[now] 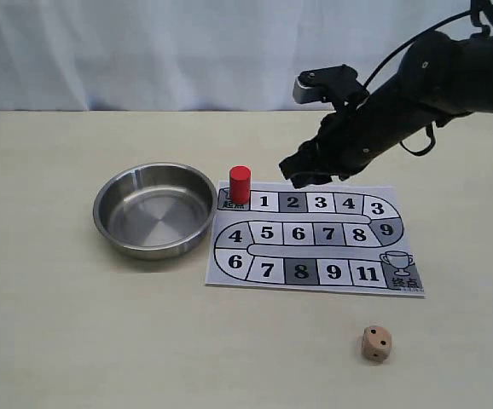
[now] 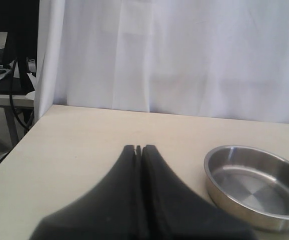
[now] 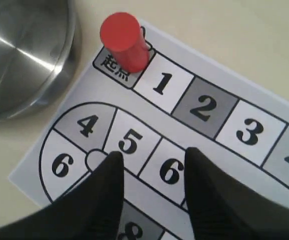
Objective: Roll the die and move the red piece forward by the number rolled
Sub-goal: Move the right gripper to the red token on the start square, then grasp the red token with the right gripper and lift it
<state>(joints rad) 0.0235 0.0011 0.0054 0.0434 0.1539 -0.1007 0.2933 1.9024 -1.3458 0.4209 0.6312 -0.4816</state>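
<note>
Right gripper [image 3: 152, 159], jaws apart & empty, nr smooth red cylinder piece [image 3: 124, 42]; off-centre grab could topple it; left gripper [image 2: 138, 149] jaws together.

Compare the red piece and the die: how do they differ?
The piece is a plain red cylinder; the die is a tan cube with dark pips. The piece stands on the start square of the board; the die lies on the table, off the board. Both are small.

Pale table [image 1: 59, 341] with steel pan [image 1: 157, 217], paper game board [image 1: 315, 256] and die [image 1: 376, 342]
</note>
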